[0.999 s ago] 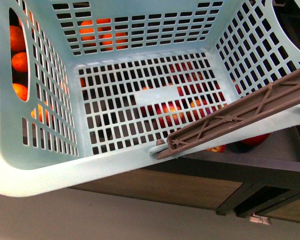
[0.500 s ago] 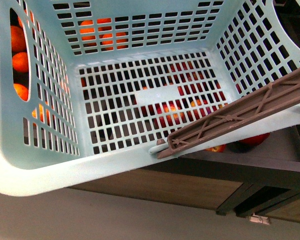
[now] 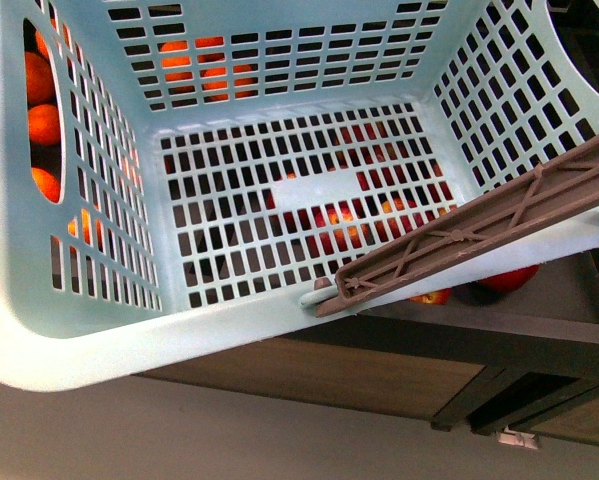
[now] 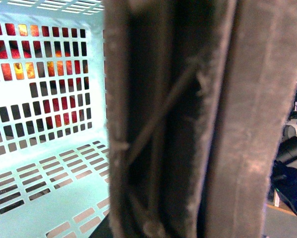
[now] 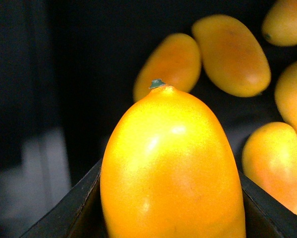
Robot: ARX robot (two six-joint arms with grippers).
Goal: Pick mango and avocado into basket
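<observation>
The light teal basket (image 3: 99,330) fills the front view, tilted toward me, with nothing inside it. Its brown handle (image 3: 479,235) crosses the right side. In the left wrist view that handle (image 4: 188,124) stands blurred right at the camera, in front of the basket wall (image 4: 39,163). My left gripper is shut on the basket, its fingers hidden by the handle. My right gripper (image 5: 173,218) is shut on the mango (image 5: 170,163), a glossy yellow-orange fruit with its stem end pointing away, held between black fingers (image 5: 81,208). The avocado is out of view.
Several more mangoes (image 5: 232,52) lie on a dark surface beyond the held one. Oranges (image 3: 41,122) show through the basket's left wall and red apples (image 3: 329,225) through its floor. A dark shelf (image 3: 539,325) with a wooden front runs under the basket.
The basket has drifted very slightly to the right in the front view. Otherwise the scene is the same.
</observation>
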